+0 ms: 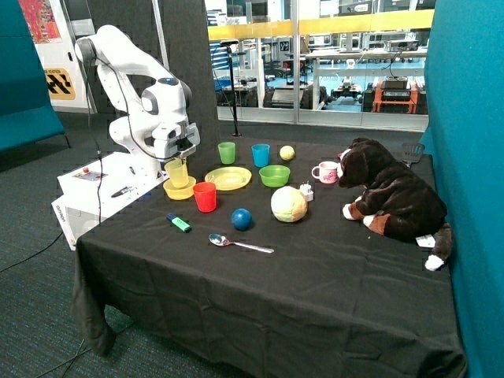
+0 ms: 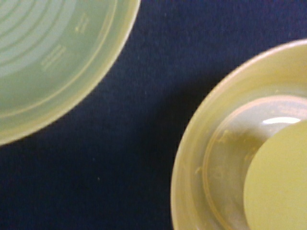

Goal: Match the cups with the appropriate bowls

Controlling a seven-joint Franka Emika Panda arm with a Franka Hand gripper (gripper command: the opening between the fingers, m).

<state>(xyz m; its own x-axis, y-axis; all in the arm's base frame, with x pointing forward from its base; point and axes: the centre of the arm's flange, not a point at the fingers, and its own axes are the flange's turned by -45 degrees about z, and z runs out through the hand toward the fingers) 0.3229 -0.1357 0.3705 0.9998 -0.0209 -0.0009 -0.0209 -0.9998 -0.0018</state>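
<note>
Carefully, you are gripping the light, slippery yellow cup (image 1: 177, 173) by its rim in the gripper (image 1: 178, 161), above the yellow bowl (image 1: 179, 189).

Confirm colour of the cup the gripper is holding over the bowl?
Yellow: the cup at the gripper matches the yellow bowl beneath. Outside view shows it best.

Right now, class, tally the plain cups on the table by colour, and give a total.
Yellow cup, held at the gripper above the yellow bowl: 1
Green cup: 1
Blue cup: 1
Red cup: 1
Total: 4
</note>
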